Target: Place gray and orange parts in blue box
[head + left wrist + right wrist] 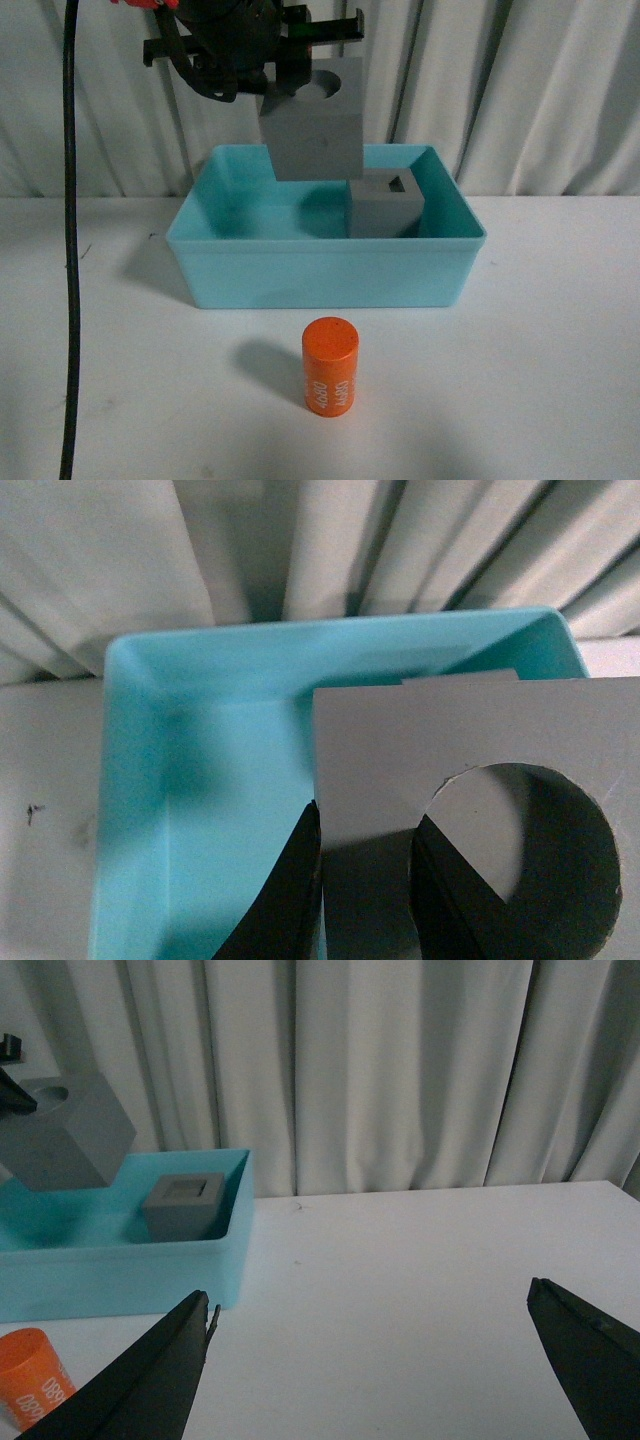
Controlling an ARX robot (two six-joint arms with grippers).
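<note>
High over the blue box (300, 275), my left gripper (268, 78) is shut on the gray cube with the round recess (315, 135). In the left wrist view one finger presses the cube's outer wall and the other sits inside the recess of that cube (480, 740), with the box (170, 780) below. The gray cube with the rectangular recess (385, 205) rests inside the box at its right end. On the table in front of the box stands the orange cylinder (330, 367). My right gripper (370, 1305) is open over bare table, right of the box (120, 1265).
Pale curtains (520, 90) hang behind the white table (560, 380). A black cable (70, 250) drops down the left side of the front view.
</note>
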